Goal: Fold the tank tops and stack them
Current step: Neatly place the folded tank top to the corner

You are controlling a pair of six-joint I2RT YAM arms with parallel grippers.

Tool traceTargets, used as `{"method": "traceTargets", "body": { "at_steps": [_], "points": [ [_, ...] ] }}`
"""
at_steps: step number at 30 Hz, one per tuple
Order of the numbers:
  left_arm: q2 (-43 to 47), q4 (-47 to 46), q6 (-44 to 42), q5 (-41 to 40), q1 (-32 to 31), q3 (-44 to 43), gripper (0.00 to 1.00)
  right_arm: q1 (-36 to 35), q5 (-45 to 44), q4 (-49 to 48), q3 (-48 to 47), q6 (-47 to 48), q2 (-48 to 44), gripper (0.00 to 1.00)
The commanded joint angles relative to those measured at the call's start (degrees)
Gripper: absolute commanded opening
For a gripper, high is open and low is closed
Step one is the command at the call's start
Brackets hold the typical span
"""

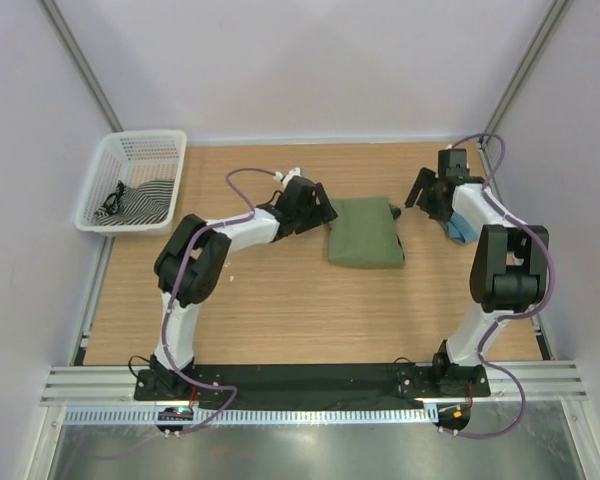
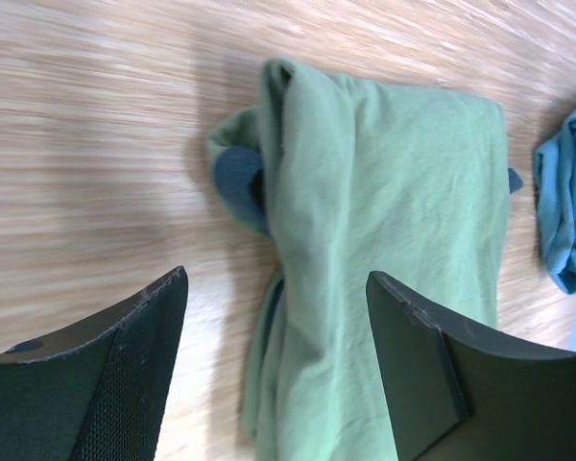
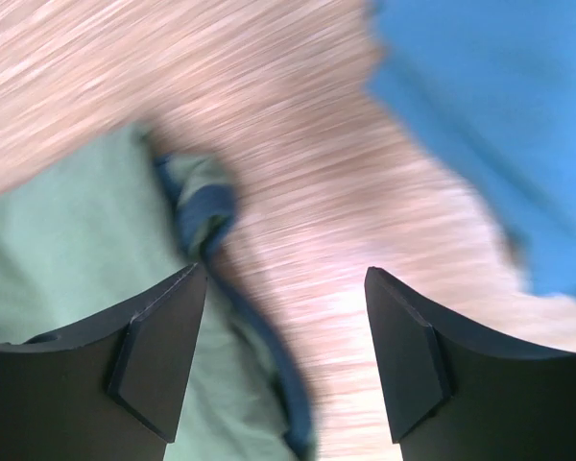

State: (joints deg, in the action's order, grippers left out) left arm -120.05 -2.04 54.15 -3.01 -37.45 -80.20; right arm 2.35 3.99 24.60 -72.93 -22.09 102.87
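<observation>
Wooden counter (image 1: pixel 280 310) carries the olive-green tank top (image 1: pixel 365 232), already folded. Left pincer (image 1: pixel 325 208) just left of it and right pincer (image 1: pixel 420 190) right of it both gape, empty. Teal-blue tank top (image 1: pixel 460 232), farther right, looks folded; stacking remains.

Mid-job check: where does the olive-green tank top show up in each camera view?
Top external: olive-green tank top lies folded, just above mid-frame.
Left wrist: centre to right, running off the bottom edge.
Right wrist: lower left, blurred.
Shared landmark: teal-blue top, to its right in every view.
</observation>
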Motion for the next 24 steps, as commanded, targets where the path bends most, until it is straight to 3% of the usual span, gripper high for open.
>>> {"method": "traceTargets", "body": {
  "at_steps": [1,4,8,11,17,24],
  "points": [
    [7.1,5.4,-5.0,-2.6,0.9,0.1,0.76,0.0,-16.1,4.4,-3.0,2.9,-3.3,0.74],
    [9.0,8.3,-5.5,-1.0,0.4,-0.6,0.74,1.1,-14.9,4.4,-2.6,1.4,-3.7,0.73],
    [9.8,7.4,-3.5,8.9,-1.4,-0.9,0.56,4.1,-6.8,2.6,-0.8,-0.5,-4.3,0.63],
    [7.1,1.0,-1.0,15.6,-3.2,-1.9,0.49,7.5,-1.6,0.7,1.3,-2.2,-5.6,0.57],
    [-0.5,-2.2,0.9,22.6,-8.5,-11.4,0.47,8.0,-10.3,3.4,0.2,0.7,-5.4,0.61],
    [-9.2,-9.8,5.1,26.0,-9.3,-11.2,0.46,4.5,-20.1,3.7,-0.8,4.4,-3.6,0.64]
  ]
}}
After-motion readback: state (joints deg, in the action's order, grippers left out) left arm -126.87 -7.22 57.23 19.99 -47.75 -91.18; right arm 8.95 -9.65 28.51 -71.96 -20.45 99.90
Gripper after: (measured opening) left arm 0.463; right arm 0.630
